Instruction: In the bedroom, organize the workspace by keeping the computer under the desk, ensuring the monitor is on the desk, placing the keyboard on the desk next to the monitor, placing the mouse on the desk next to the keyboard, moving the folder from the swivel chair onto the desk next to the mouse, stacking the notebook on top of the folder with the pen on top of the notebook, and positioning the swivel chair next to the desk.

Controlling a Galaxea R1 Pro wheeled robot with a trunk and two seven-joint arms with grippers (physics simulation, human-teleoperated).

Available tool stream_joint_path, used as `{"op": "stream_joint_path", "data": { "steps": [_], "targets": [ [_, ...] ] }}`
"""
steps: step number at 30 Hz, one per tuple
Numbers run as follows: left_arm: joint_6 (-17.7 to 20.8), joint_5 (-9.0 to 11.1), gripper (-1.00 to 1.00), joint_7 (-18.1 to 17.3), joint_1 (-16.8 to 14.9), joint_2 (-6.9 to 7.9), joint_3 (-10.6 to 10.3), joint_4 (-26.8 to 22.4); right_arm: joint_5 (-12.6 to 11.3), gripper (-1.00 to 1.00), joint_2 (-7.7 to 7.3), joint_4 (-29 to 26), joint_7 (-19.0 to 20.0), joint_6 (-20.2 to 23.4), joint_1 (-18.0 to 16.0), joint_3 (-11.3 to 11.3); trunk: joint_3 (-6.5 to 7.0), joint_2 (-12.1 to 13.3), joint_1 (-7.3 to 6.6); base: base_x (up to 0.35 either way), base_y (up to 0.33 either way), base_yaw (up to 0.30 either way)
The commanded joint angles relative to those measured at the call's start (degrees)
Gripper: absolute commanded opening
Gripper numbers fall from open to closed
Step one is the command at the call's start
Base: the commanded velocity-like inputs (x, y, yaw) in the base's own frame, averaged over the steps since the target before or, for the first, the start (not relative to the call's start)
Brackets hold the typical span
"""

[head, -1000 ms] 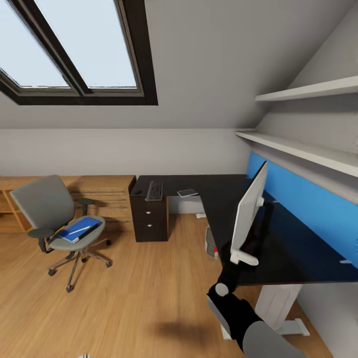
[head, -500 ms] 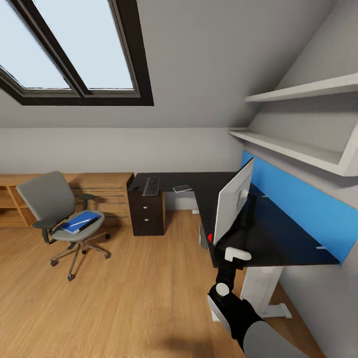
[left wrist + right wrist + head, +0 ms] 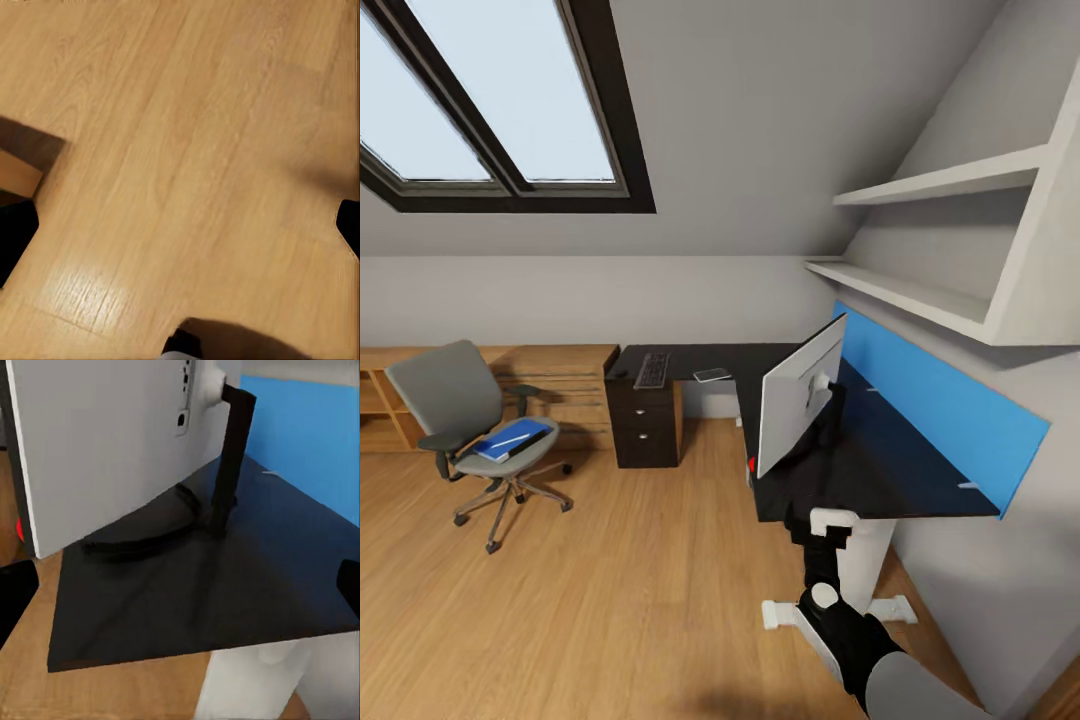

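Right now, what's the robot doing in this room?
It's tidying a desk. The monitor stands on the near end with its white back showing, and the right gripper is just off the desk's edge, holding nothing. The keyboard lies on the far end. The blue folder, with a pen on it, waits on the swivel chair.

Desk: L-shaped glossy black desk (image 3: 880,480) on white legs, just ahead of the right pincer (image 3: 833,521).
On it, near: white-backed flat monitor (image 3: 797,405) on a black foot.
On it, far end: slim black keyboard (image 3: 652,370), small grey notebook (image 3: 712,375).
Underneath: light wooden plank floor (image 3: 610,600).
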Motion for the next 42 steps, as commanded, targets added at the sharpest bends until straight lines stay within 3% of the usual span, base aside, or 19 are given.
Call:
{"op": "stream_joint_path", "data": {
  "steps": [1,4,6,11,14,19,26,33,42],
  "targets": [
    [-0.2,0.0,1.0,0.1,0.0,-0.02,0.1,0.0,-0.6,1.0,-0.26,0.8,1.7,-0.4,-0.1,0.4,-0.06,-0.1,0.04,0.147,-0.205,0.0],
    [-0.5,0.0,1.0,0.1,0.0,-0.07,0.1,0.0,-0.6,1.0,-1.44,3.3,10.7,-0.5,-0.1,-0.3,-0.06,-0.1,0.04,0.073,-0.1,0.0],
    [-0.6,0.1,1.0,0.1,0.0,-0.08,0.1,0.0,-0.7,1.0,-2.72,4.1,14.2,-0.5,-0.3,-1.4,-0.06,-0.1,0.04,0.016,-0.022,0.0],
    [-0.8,0.1,1.0,0.0,0.0,-0.03,0.1,-0.1,-1.4,1.0,-3.49,4.6,15.2,-0.2,-1.9,-3.0,-0.06,-0.1,0.04,0.005,-0.006,0.0],
    [-1.1,0.1,1.0,-0.1,0.0,-0.07,0.1,-0.2,-3.0,1.0,-4.15,6.6,15.3,0.1,-5.6,-4.2,-0.06,-0.1,0.04,0.1,-0.003,0.0],
    [-2.8,0.1,1.0,-0.2,0.0,-0.12,0.1,-0.2,-9.2,1.0,-5.3,13.0,15.5,0.5,-10.2,-5.9,-0.06,-0.1,0.04,0.263,-0.079,0.0],
    [-3.3,0.1,1.0,-0.2,0.0,-0.14,0.2,-0.4,-9.9,1.0,-5.21,13.9,15.4,0.4,-10.5,-5.8,-0.06,-0.1,0.04,0.226,-0.116,0.0],
    [-7.9,0.1,1.0,-0.4,0.0,-0.18,0.3,-1.5,-9.7,1.0,-5.43,13.9,15.5,-0.1,-10.5,-5.6,-0.06,-0.1,0.04,0.223,-0.168,0.0],
    [-8.8,0.1,1.0,-0.4,0.0,-0.19,0.2,-1.7,-9.5,1.0,-5.62,14.2,15.5,-0.4,-10.5,-5.6,-0.06,-0.1,0.04,0.259,-0.225,0.0]
  ]
}}
